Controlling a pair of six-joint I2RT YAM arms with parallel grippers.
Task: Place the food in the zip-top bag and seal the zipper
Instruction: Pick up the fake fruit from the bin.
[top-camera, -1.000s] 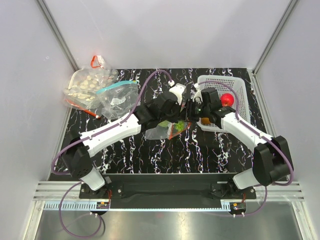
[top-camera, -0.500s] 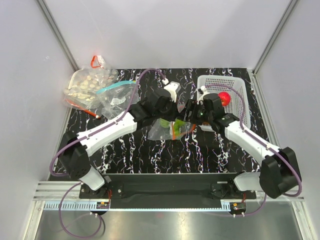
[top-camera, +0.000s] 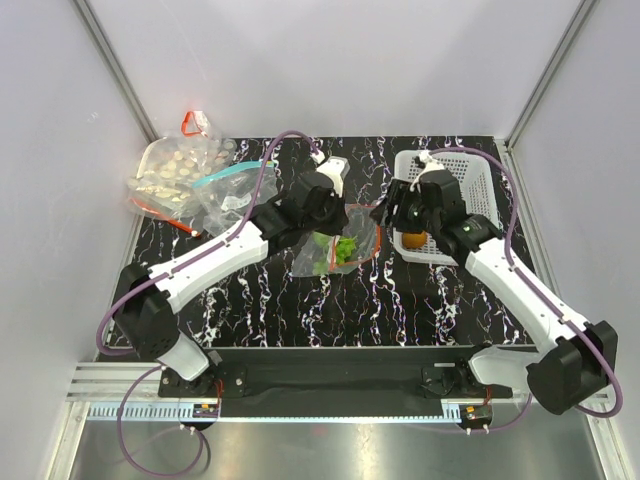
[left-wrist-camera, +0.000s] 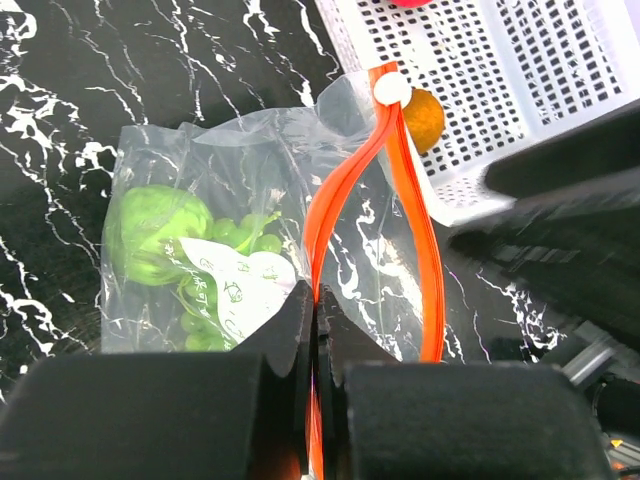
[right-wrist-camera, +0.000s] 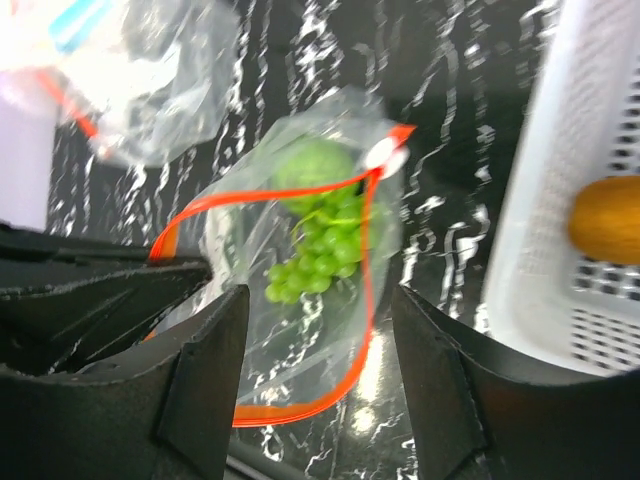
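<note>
The left gripper (left-wrist-camera: 315, 300) pinches the zipper (left-wrist-camera: 345, 190) of the zip-top bag (left-wrist-camera: 250, 160) with green grapes (right-wrist-camera: 315, 255) inside, and the right gripper (right-wrist-camera: 318, 297) hangs wide open to its right, holding nothing.

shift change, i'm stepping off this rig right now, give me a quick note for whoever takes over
Left gripper: shut on the zipper at one end of the mouth, which gapes open.
Right gripper: open, empty, at the white basket edge, facing the zip-top bag.
Done: green roundish piece and grape bunch are inside the bag.
Left: brown-orange ball lies in the basket; a sliver of red at the top of the left wrist view, likely the red fruit, is there too. Bag both, then close the zipper.
</note>
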